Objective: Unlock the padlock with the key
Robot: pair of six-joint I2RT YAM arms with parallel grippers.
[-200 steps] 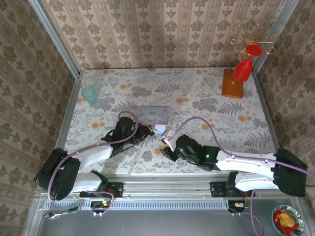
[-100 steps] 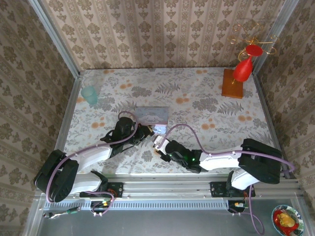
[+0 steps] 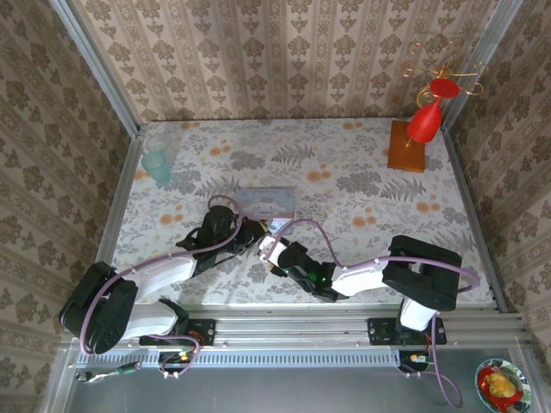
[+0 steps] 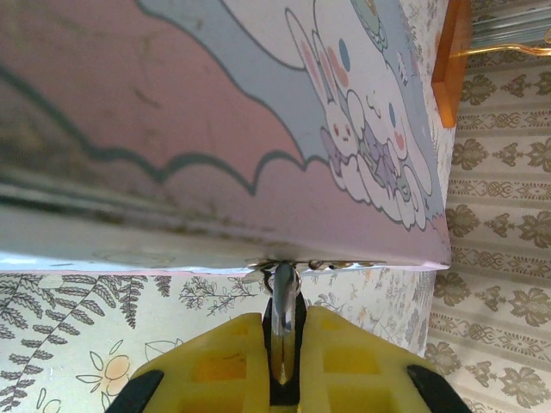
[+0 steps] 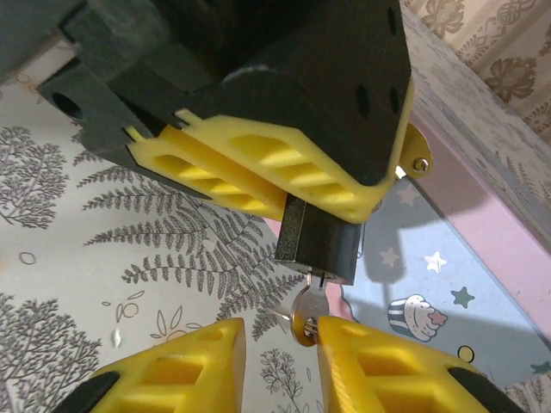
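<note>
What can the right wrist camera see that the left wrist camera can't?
Right wrist view: the body of the small black metal padlock pinched in the left gripper, a silver key poking from its underside, and the open right gripper just below. Left wrist view: the pastel bunny picture and an orange wooden block. Both: that left gripper, the pale blue and pink rectangular tin and the fern-patterned tablecloth.

A lab booth dressed as home — wallpapered walls (image 3: pixel 284 52), aluminium frame (image 3: pixel 97 69).
</note>
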